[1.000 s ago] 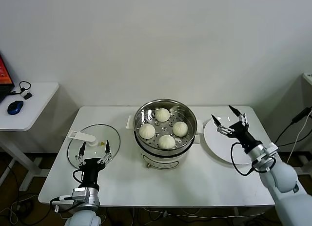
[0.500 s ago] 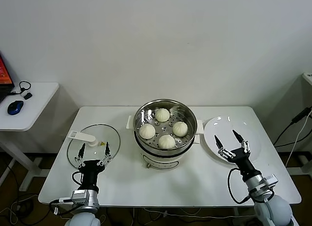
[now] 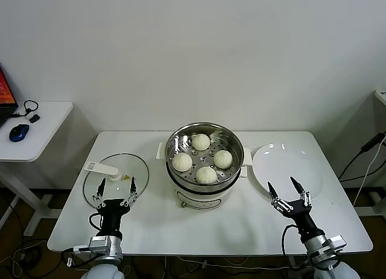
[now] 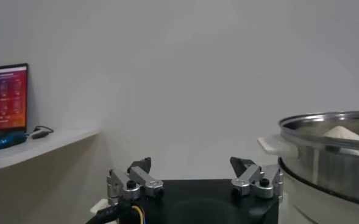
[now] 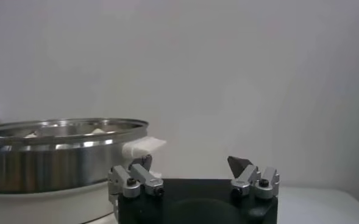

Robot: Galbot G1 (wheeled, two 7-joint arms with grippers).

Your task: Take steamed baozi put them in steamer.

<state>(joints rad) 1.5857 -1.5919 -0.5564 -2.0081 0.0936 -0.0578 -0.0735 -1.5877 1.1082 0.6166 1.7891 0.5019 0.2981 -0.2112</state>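
We see the steamer (image 4: 331, 155) cut off by the frame edge in the left wrist view, and only the tip of one steamed baozi (image 4: 345, 132) shows over its rim. In the right wrist view the steamer (image 5: 57, 155) again runs out of frame, its buns hidden but for pale tops. In the head view the red-lit laptop (image 3: 5, 93) is cropped at the edge, the right arm runs off the bottom, and the warning label on the glass lid (image 3: 116, 178) is too small to read
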